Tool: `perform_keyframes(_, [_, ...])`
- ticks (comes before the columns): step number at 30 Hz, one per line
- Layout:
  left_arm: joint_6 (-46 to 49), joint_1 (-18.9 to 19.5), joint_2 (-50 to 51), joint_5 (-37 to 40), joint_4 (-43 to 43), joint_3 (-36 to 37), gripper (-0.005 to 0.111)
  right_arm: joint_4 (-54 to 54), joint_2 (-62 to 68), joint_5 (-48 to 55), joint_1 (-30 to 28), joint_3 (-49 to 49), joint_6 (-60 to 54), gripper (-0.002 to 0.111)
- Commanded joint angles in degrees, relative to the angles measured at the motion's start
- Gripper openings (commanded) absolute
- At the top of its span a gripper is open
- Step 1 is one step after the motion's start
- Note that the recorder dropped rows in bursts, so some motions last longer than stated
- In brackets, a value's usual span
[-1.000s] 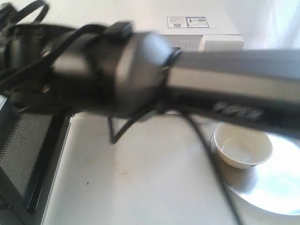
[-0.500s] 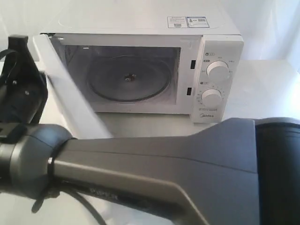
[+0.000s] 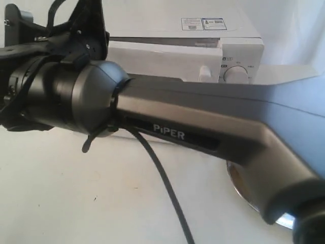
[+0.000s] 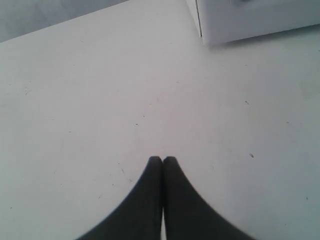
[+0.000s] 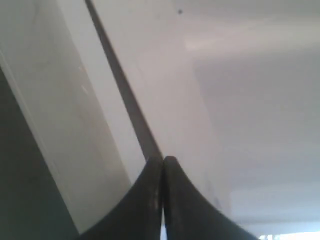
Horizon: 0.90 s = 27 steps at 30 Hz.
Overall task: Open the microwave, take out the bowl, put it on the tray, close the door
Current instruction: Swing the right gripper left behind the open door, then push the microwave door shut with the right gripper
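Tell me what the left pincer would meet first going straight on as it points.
Probably the white table: the shut left pincer aims low across it, and the microwave corner lies off to one side of that line. Depth is unclear.

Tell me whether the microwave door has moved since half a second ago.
Yes. The door has swung toward the microwave: its white face now sits beside the upper knob, covering the cavity that gaped before.
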Motion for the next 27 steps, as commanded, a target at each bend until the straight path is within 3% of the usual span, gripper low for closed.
perform_keyframes(1, [-0.2,-0.2,-0.2,0.0,-0.2,0.1,0.000,12.0,-0.4,0.6,-4.4,1.3,0.3,0.000])
perform_keyframes(7, [-0.2,-0.2,-0.2,0.0,-0.2,0.1,0.000,12.3,-0.4,0.6,-9.9,11.7,2.3,0.000])
perform_keyframes(14, [-0.2,-0.2,-0.2,0.0,-0.2,0.1,0.000,-0.8,-0.6,0.6,-13.1,19.2,12.1,0.000])
perform_keyframes(20, [-0.2,-0.2,-0.2,0.0,-0.2,0.1,0.000,-10.6,-4.0,0.6,-9.3,20.0,17.1,0.000])
perform_keyframes(27, [-0.2,-0.2,-0.2,0.0,-0.2,0.1,0.000,-11.7,-10.0,0.6,-1.0,20.3,19.4,0.000])
